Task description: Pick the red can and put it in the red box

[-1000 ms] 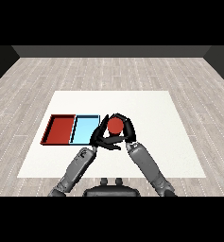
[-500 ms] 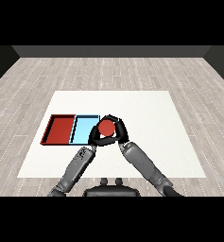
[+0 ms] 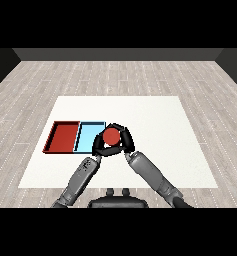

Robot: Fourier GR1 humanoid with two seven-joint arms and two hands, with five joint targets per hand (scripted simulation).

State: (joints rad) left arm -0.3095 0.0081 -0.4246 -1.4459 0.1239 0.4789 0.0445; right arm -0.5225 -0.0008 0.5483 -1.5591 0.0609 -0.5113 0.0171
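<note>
- A red cylindrical can (image 3: 111, 136) is seen just left of the frame centre, at the right edge of the light blue rectangular tray (image 3: 88, 136).
- The can is enclosed by the black right hand (image 3: 125, 142), whose fingers are curled round its right and top sides.
- The black left hand (image 3: 98, 146) is placed against the can's lower left side; whether its fingers are clamped on the can or merely beside it cannot be told.
- Both grey forearms are directed from the lower part of the frame toward the can, converging there.
- A red rectangular tray (image 3: 63, 137) is located at centre left, side by side with the light blue tray and touching its left edge.
- Both trays are supported on the white table (image 3: 155, 125), which is surrounded by a grey plank floor (image 3: 45, 80).
</note>
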